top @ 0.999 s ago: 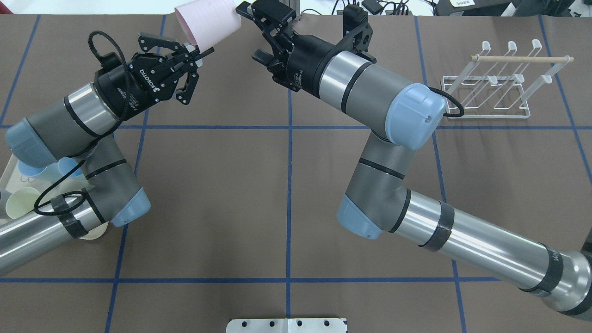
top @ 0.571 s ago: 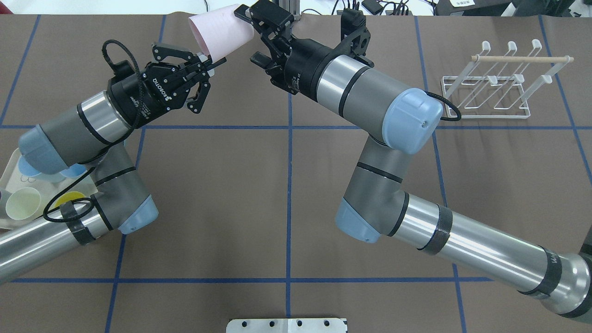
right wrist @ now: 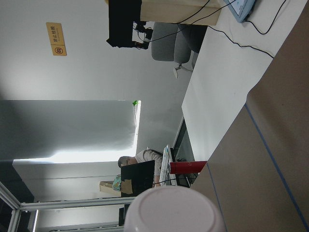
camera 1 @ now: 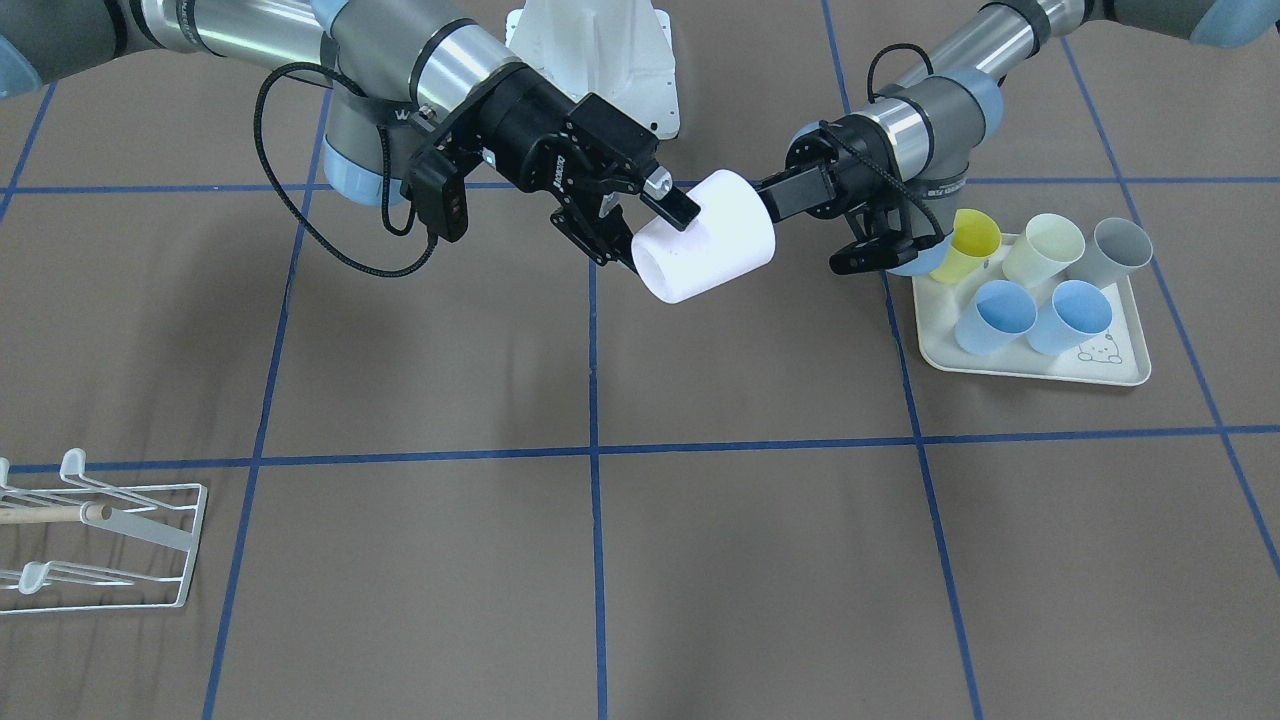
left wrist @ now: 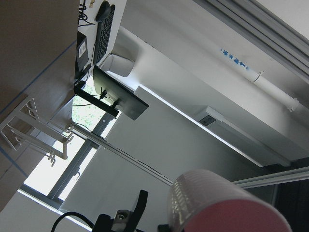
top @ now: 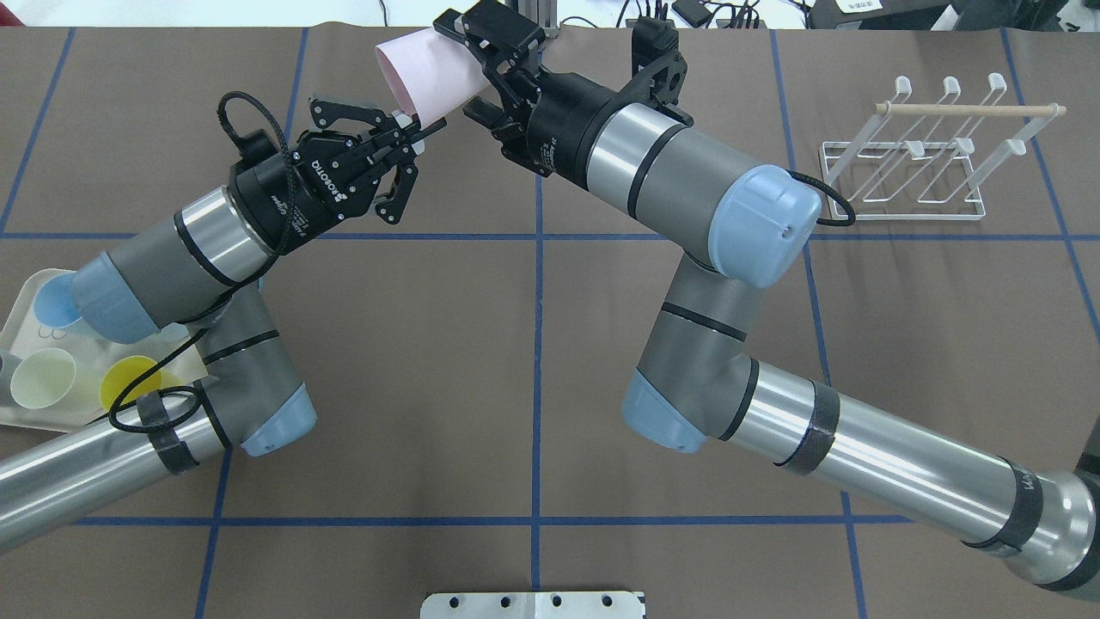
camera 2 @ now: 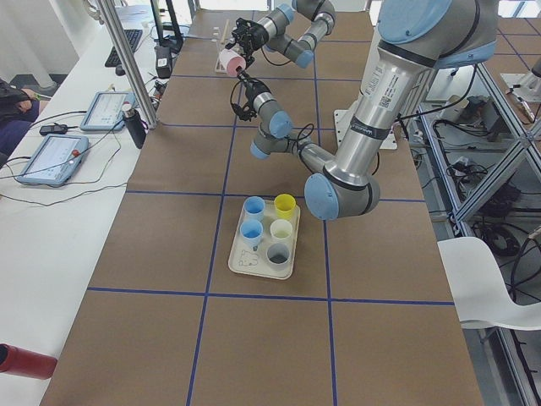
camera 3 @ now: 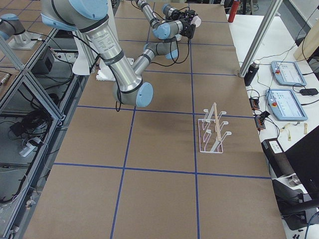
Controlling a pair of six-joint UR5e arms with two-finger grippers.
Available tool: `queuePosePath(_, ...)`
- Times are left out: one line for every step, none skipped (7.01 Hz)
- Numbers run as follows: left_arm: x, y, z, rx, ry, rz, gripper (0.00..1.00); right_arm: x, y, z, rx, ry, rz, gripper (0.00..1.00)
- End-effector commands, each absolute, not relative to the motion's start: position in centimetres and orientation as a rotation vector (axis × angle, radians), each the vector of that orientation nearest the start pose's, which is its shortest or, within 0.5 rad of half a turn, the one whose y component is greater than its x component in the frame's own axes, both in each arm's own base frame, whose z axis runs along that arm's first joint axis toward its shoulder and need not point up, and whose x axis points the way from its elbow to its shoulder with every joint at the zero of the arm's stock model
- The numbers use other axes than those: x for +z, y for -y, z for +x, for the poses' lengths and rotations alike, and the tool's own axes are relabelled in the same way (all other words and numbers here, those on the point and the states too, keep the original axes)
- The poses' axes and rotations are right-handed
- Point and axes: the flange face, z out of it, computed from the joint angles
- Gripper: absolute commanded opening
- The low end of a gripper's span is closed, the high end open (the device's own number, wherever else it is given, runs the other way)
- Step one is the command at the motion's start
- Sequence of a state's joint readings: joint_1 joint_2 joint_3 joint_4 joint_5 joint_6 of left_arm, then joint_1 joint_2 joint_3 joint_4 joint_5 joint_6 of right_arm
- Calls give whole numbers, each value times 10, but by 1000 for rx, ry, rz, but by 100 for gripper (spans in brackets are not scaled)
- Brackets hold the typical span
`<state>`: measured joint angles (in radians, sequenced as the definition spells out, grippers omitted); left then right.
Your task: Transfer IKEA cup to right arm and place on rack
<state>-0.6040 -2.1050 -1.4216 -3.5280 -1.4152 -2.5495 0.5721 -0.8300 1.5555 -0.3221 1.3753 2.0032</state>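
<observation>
Overhead view: pale pink ribbed cup (top: 430,69) is held aloft at 12 o'clock, lying sideways, pinched at one end by the left gripper (top: 418,136). Right gripper (camera 1: 648,232) is spread wide, jaws straddling the cup body; contact unclear. To do: centre jaws mid-body and clamp firmly before the left lets go. White wire rack with wooden dowel (top: 894,216) sits at 2 o'clock.

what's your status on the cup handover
Left pincer shut on pink cup, held aloft. Right pincer open, jaws straddling it, not yet closed. Rack holds no cup; nothing seen in the way.
</observation>
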Motion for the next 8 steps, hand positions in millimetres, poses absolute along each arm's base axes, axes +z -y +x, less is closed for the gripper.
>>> queuePosePath(236, 448, 400, -909, -2516, -400, 0, 86, 470, -449, 834, 2045, 277, 99)
queuePosePath(236, 448, 400, -908, -2518, -401, 0, 86, 470, -449, 834, 2045, 277, 98)
queuePosePath(236, 448, 400, -908, -2518, -401, 0, 87, 469, -450, 834, 2042, 275, 98)
queuePosePath(236, 448, 400, -905, -2519, -402, 0, 87, 470, -450, 834, 2042, 275, 97)
queuePosePath(236, 447, 400, -905, -2518, -404, 0, 87, 470, -450, 835, 2043, 274, 79)
queuePosePath(236, 447, 400, -905, -2518, -404, 0, 88, 470, -451, 835, 2038, 270, 12)
queuePosePath(238, 446, 399, -900, -2520, -401, 19, 91, 471, -453, 834, 2031, 271, 0)
queuePosePath(240, 447, 399, -893, -2516, -378, 99, 90, 470, -452, 833, 2034, 271, 0)
